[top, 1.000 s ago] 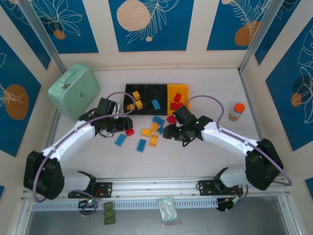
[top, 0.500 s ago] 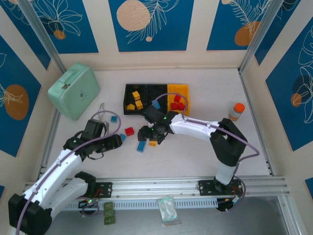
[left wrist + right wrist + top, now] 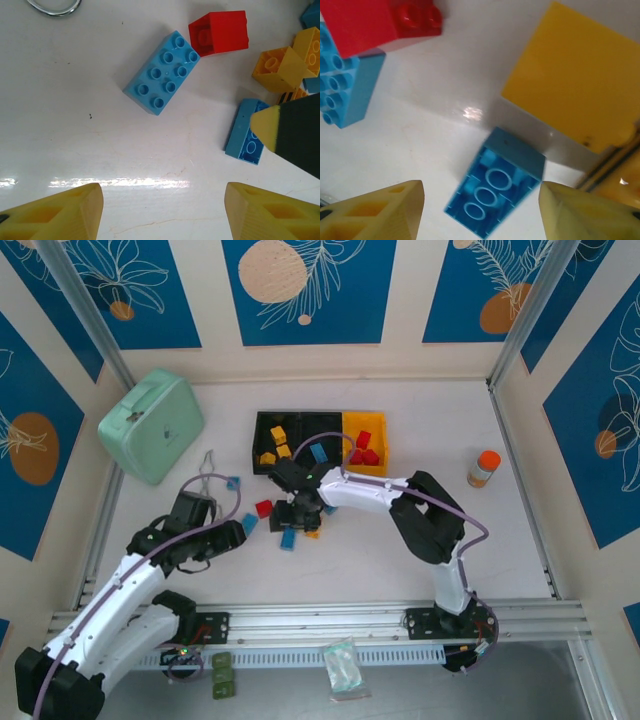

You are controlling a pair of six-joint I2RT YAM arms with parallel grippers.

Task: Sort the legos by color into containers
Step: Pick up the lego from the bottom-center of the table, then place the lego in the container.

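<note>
From above, the left end effector [image 3: 232, 533] hovered released over the desk [image 3: 520, 540], left of the loose bricks [image 3: 264, 508]. The right end effector [image 3: 298, 510] sat among them, just near of the bins [image 3: 320, 414], which held other bricks. The left wrist camera showed its jaws spread, a blue brick [image 3: 161, 72] beyond them. The right wrist camera showed released jaws straddling an upturned blue brick [image 3: 492, 192].

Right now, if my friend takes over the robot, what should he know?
Left pincer: open, empty, above the table beside a blue eight-stud brick.
Right pincer: open, straddling an upside-down blue brick.
Done: yellow bricks in the left black bin, a blue brick in the middle black bin, red bricks in the yellow bin.
Left to do: the loose red brick, orange bricks and blues.
</note>
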